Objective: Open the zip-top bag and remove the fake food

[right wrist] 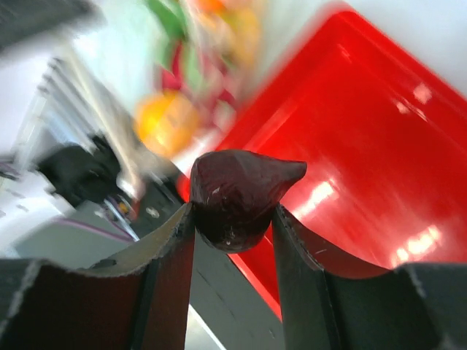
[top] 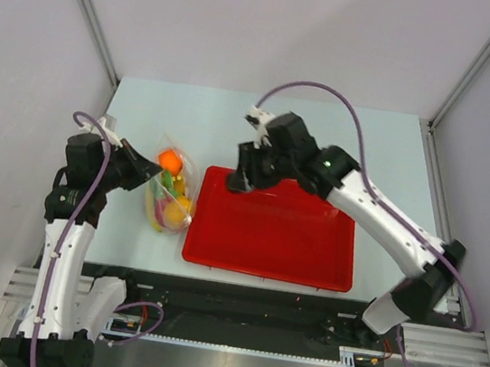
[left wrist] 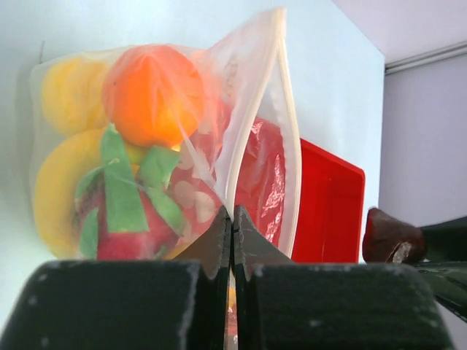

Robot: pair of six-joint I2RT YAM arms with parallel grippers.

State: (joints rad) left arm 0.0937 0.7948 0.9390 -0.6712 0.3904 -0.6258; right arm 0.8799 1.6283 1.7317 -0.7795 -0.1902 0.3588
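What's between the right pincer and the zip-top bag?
Top view: only a corner of the red tray and a sliver of bare table. The right pincer grips a dark fruit.

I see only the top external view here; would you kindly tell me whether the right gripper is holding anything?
Observer: Yes. The right wrist view shows the right gripper pinching a small dark fruit between its fingers.
Operator: Thank you. Has the left gripper got hold of the bag?
Observer: The left wrist view shows the left gripper shut on the zip-top bag at its mouth edge.
Operator: Is the mouth open?
Observer: In that view it gapes, with an orange and a dragon fruit inside.
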